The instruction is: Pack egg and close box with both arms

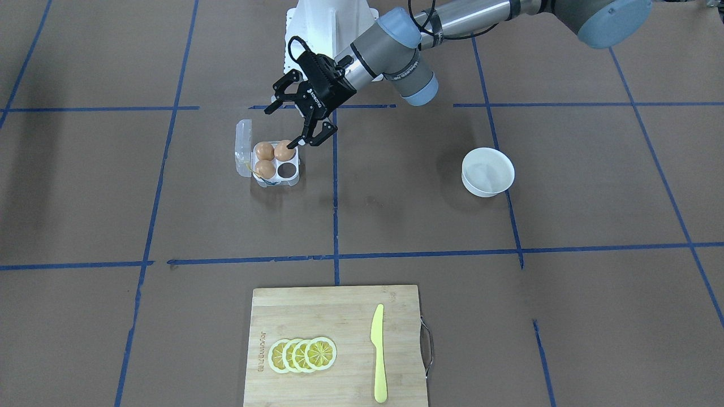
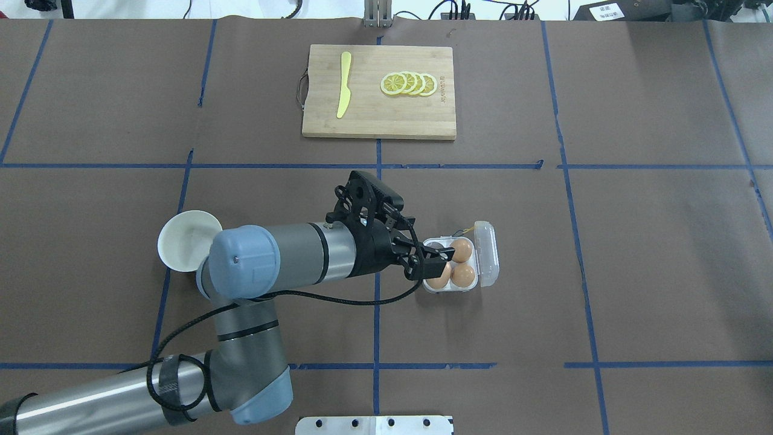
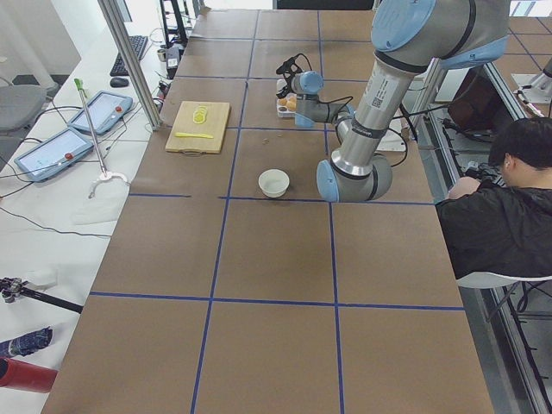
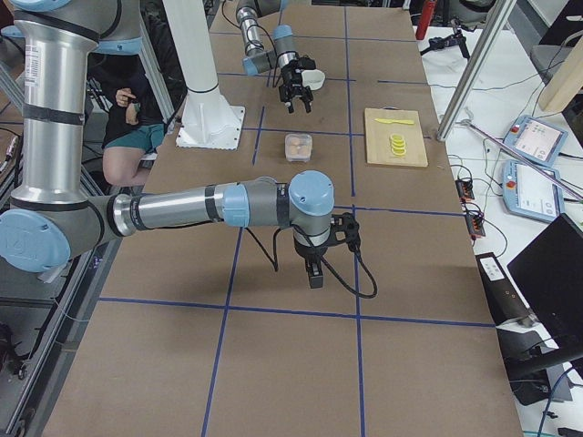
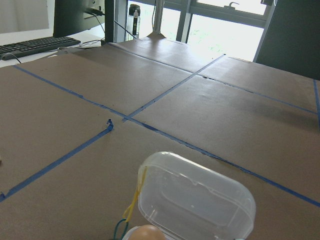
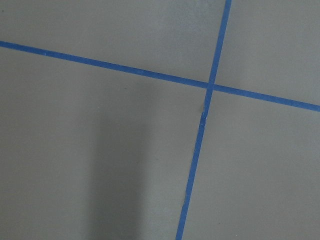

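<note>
Clear plastic lid (image 1: 243, 144) lies open, so move the spread left gripper (image 1: 281, 128), already above the eggs (image 1: 264, 151), aside before folding the box (image 1: 277, 182) shut.

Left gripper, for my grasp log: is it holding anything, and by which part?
Nothing. The left gripper is open at the box; its fingertips are well above the eggs, unclamped.

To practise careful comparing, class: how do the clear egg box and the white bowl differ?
The box is clear and squarish; the bowl is white and round. The box holds three eggs, with one cell empty; the bowl holds nothing. Both sit open-topped on the brown table.
</note>
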`<state>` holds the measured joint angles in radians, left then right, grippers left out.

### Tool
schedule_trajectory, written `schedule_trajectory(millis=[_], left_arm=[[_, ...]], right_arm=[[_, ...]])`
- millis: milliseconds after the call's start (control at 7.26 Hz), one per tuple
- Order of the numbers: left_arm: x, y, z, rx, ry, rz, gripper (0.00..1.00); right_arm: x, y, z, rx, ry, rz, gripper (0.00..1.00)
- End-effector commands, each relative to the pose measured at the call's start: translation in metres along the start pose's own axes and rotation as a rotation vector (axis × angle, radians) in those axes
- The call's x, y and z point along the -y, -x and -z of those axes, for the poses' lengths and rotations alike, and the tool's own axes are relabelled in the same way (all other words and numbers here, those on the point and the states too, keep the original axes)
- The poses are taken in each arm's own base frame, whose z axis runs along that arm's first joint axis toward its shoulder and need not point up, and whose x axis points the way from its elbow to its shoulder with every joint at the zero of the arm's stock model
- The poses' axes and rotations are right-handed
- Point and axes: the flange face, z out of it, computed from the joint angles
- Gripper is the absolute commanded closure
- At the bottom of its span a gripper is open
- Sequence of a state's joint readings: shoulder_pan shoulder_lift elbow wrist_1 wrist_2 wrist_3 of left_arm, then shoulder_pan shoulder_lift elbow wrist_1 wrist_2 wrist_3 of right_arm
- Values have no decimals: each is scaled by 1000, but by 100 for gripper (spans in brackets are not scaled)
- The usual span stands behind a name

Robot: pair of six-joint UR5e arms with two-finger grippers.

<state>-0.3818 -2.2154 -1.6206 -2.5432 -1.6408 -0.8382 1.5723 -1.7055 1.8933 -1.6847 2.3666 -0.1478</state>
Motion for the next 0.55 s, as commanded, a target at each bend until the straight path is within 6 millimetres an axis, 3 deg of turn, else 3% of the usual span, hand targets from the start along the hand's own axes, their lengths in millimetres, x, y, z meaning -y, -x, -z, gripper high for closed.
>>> schedule_trajectory(millis=[0,138,276,413], left_arm=[[41,41,54,207,165,94,0],[77,79,82,369,207,94,0],[98,104,109,492,264,45,0],[134,138,152,604,290,-21,0]], right_arm=[[3,2,3,1,-7,4,0],[3,2,3,1,-7,4,0],[3,3,3,2,-7,4,0],[3,3,3,5,-7,3,0]])
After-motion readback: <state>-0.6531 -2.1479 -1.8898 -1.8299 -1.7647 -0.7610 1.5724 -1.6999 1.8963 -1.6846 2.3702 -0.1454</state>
